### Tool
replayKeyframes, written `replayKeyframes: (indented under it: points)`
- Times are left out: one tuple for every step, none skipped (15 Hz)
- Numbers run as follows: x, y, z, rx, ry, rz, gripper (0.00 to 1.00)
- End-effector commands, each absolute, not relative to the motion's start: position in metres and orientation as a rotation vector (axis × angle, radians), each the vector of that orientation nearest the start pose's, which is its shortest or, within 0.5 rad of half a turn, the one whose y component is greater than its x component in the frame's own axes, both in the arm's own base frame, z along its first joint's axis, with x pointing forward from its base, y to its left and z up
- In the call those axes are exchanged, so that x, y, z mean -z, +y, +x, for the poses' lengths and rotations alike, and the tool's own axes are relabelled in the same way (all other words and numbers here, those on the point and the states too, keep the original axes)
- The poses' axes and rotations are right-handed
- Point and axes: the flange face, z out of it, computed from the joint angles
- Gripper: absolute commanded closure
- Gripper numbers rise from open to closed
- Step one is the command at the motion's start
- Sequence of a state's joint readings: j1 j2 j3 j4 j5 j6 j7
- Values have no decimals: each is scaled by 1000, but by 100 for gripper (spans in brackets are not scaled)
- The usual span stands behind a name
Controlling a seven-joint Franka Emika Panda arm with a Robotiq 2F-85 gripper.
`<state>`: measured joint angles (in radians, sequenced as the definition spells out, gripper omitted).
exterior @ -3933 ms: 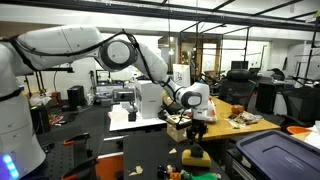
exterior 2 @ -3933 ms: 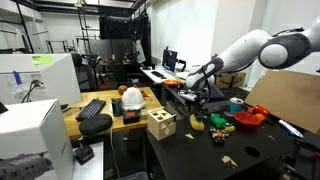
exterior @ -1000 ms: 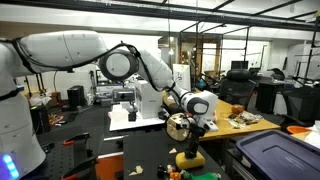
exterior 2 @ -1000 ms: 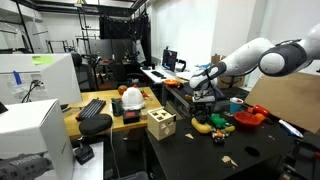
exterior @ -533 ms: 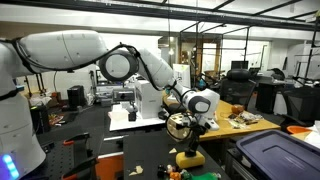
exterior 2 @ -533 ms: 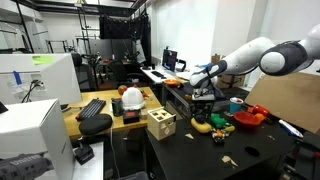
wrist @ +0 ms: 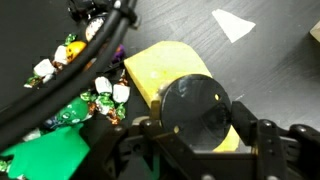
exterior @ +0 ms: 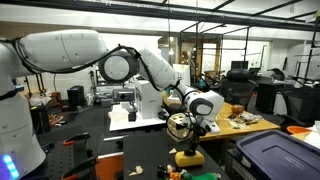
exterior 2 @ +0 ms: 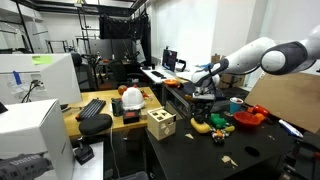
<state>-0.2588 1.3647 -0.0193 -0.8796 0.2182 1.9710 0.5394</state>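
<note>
My gripper (wrist: 197,142) hangs low over the black table top (exterior 2: 190,158), straight above a pale yellow rectangular block (wrist: 170,68). In the wrist view my two fingers stand spread, one on each side of the block's near end, and they clamp something. A dark round disc (wrist: 198,105) shows between them against the yellow. It is most likely the thing they clamp.

The block lies flat on the table, slanted in the wrist view, with its far end toward the upper left. Just left of it sits a scatter of small sweets in shiny wrappers (wrist: 100,90). Left of those, at the near edge, is a bright green flat piece (wrist: 45,155). A black cable (wrist: 95,40) loops across the far left corner. A small white paper scrap (wrist: 232,22) lies well apart on the far right.

In an exterior view my gripper (exterior: 195,137) is just above the block (exterior: 190,158), with a dark blue plastic bin (exterior: 280,155) to the near right. In an exterior view my gripper (exterior 2: 205,108) hovers over the yellow and green clutter. A red bowl (exterior 2: 250,117) stands to the right, and a light wooden box with cut-out holes (exterior 2: 160,124) to the left.
</note>
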Motion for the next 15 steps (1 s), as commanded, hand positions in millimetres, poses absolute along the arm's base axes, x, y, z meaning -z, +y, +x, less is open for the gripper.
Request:
replayKeyframes:
  points:
    - [-20,-179,714,-466,1405,-2540,54]
    - [-20,-179,714,-466,1427,-2505,54]
    - [-20,-177,715,-467,1447,-2471,54]
    - [-19,-174,716,-463,1465,-2460,54]
    - [-18,-171,716,-466,1475,-2451,54]
    - [-17,-169,717,-461,1486,-2452,10]
    - [-16,-168,717,-462,1491,-2459,6]
    - [-15,-167,717,-459,1498,-2464,2]
    - [-13,-165,716,-462,1495,-2475,0]
    - [-11,-164,716,-467,1495,-2484,0]
    - [-8,-164,715,-471,1492,-2496,0]
    - [-6,-163,714,-474,1479,-2516,0]
    - [-5,-162,713,-475,1470,-2532,0]
    - [-3,-161,713,-476,1457,-2553,0]
    - [0,-160,712,-479,1443,-2576,0]
